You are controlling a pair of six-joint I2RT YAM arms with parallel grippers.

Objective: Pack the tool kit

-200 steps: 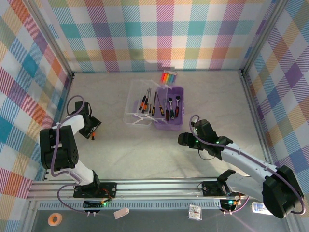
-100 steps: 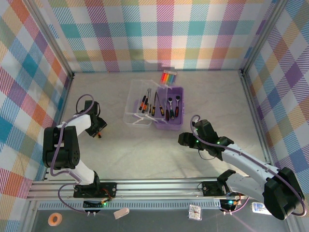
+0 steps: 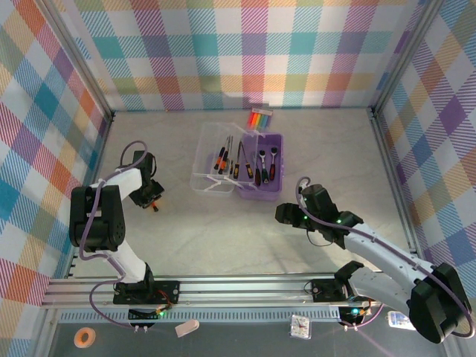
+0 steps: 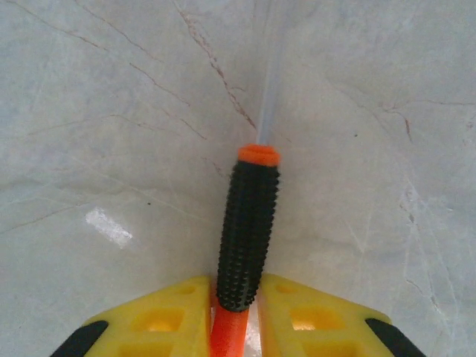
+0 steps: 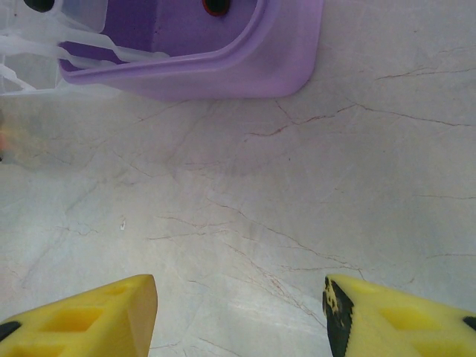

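left tool (image 3: 153, 195), closing on screwdriver (image 4: 248, 223), edged toward tool kit (image 3: 279, 152).

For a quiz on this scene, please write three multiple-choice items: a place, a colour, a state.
1. Where is the rainbow packet? A) beyond the far end of the tool kit B) inside it C) by the arms
2. What colour is the tool kit's base? A) green B) purple C) red
3. The left end effector is: A) open B) closing on a screwdriver C) shut on the packet
1A: it lies past the far rim. 2B: its wall shows purple. 3B: yellow fingers are closing on the handle.
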